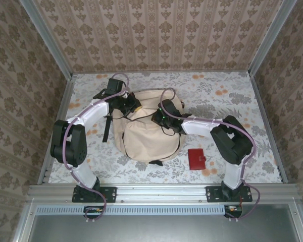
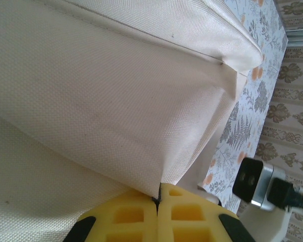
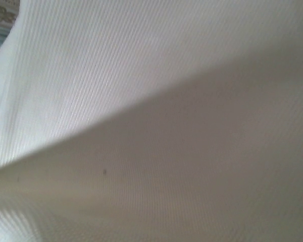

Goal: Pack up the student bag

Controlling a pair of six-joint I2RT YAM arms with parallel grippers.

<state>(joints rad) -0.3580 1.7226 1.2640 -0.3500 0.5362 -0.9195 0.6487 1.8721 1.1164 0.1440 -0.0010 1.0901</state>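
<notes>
The student bag (image 1: 149, 128) is laid flat at the middle of the desk (image 1: 232, 96), between the two arms. This placement is judged to bring its upper end within reach of both hands. No wide opening is seen, so packing is judged to be at an early stage.

The left arm (image 1: 70, 143) and the right arm (image 1: 232, 141) are folded outward and brought in from either side. The left hand (image 2: 158, 197) is set at the bag's upper left corner. Its yellow fingers (image 2: 126, 217) are pressed together, with a fold of the beige fabric pinched between them. This grip is judged to hold the edge taut so that the opening can be worked. The right hand (image 1: 162, 117) is placed on the bag's upper middle with its jaws closed. In the right wrist view the fabric is seen at very close range, and whether cloth is caught there cannot be told.

A black strap (image 1: 106, 130) is trailed off the bag's left side onto the desk. A small red wallet (image 1: 196, 159) is laid near the bag's near right corner, apart from it. It is judged to be awaiting packing by the right hand.

The desk is covered with a pale floral cloth. It is enclosed on three sides by walls (image 1: 156, 30) papered in a beige damask pattern. Both arm bases are carried on a metal rail (image 1: 161, 191) at the near edge.
</notes>
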